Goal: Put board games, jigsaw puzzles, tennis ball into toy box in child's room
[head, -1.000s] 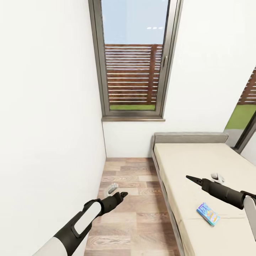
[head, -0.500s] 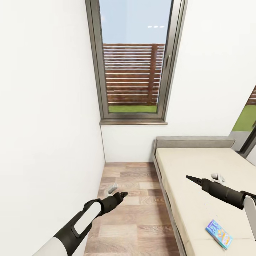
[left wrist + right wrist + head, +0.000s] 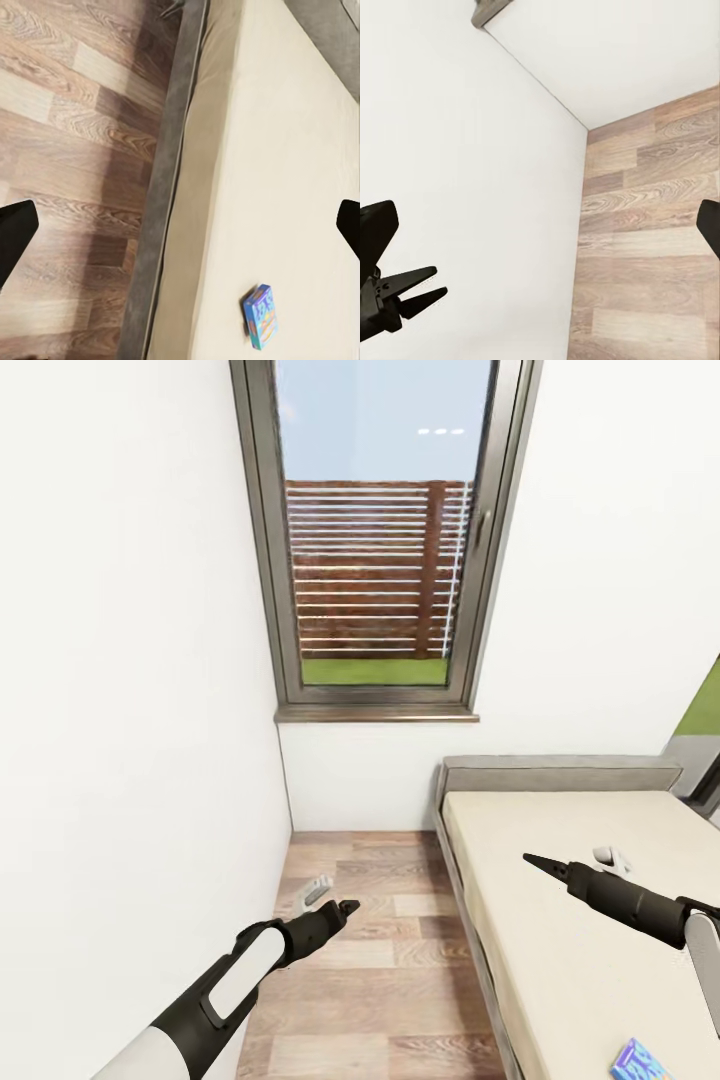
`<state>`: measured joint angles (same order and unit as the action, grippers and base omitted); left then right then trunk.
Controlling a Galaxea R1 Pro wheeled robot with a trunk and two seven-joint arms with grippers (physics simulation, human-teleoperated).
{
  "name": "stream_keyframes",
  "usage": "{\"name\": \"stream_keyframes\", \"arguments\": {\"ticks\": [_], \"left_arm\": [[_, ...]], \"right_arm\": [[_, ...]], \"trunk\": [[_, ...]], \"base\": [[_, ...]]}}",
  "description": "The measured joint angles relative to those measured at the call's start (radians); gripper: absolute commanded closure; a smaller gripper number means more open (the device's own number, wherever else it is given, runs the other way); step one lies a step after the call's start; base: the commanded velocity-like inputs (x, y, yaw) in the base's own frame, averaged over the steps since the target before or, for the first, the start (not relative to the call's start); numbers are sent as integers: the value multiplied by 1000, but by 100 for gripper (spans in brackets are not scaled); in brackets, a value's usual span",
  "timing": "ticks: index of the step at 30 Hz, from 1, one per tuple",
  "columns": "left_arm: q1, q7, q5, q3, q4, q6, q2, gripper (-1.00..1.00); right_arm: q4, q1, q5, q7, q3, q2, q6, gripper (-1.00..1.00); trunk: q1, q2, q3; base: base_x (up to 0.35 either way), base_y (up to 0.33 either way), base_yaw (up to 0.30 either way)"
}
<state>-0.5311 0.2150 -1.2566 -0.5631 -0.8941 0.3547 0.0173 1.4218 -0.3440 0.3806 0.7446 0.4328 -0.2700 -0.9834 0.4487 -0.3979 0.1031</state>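
Right now you're facing the corner of the child's room: tall window [image 3: 378, 550] ahead, wood floor [image 3: 375, 960] below, bed [image 3: 590, 920] on your right. Both arms are hovering, carrying nothing. Left gripper [image 3: 322, 897] is hanging over the floor beside the bed frame, fingers spread wide in its wrist view. Right gripper [image 3: 575, 863] is sitting over the mattress, also spread wide. Blue board game [image 3: 261, 316] is lying flat on the mattress near the bed's edge, apart from both grippers.
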Motion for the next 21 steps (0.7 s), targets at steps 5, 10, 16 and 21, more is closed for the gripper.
{"name": "stream_keyframes", "arguments": {"ticks": [5, 10, 16, 21], "left_arm": [[0, 0, 0, 0, 0, 0, 0, -100], [0, 0, 0, 0, 0, 0, 0, -100], [0, 0, 0, 0, 0, 0, 0, -100], [0, 0, 0, 0, 0, 0, 0, -100]], "right_arm": [[0, 0, 0, 0, 0, 0, 0, -100], [0, 0, 1, 1, 0, 0, 0, -100], [0, 0, 1, 1, 0, 0, 0, -100], [0, 0, 1, 1, 0, 0, 0, -100]], "trunk": [[0, 0, 0], [0, 0, 0], [0, 0, 0], [0, 0, 0]], "base": [[335, 0, -14], [335, 0, -111], [335, 0, -96], [335, 0, -44]]}}
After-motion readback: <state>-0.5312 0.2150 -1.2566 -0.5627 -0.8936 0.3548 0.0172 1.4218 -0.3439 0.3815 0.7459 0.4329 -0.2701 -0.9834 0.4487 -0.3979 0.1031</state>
